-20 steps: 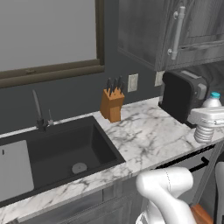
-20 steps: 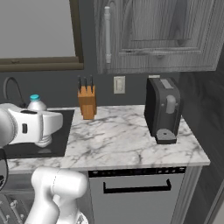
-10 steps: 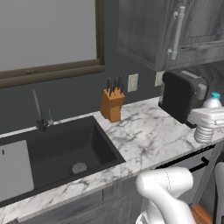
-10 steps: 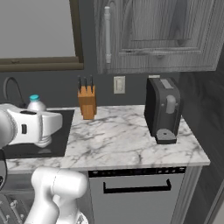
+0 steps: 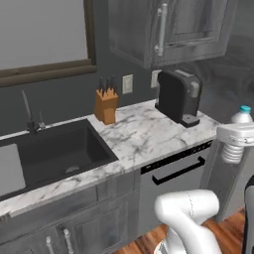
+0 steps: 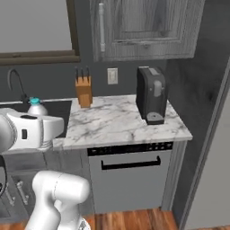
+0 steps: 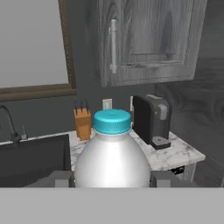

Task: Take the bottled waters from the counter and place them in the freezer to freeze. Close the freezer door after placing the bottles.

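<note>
- You'll find the counter [image 5: 144, 136] is polished white marble with grey veins, smooth and faintly glossy
- The sink basin [image 5: 54, 151] looks matt black — no shine in it
- The knife block [image 5: 105, 106] is plain orange-brown wood
- The bottle [image 7: 113, 164] is cloudy, smooth plastic with a ridged light-blue plastic cap
- The coffee machine [image 6: 151, 94] reads as dark, slightly glossy plastic
- The upper cabinet [image 6: 143, 27] shows weathered grey wood grain, with a brushed metal bar handle
- The dishwasher front [image 6: 130, 177] is smooth matt grey; the floor [image 6: 134, 221] is warm wood planks
</note>
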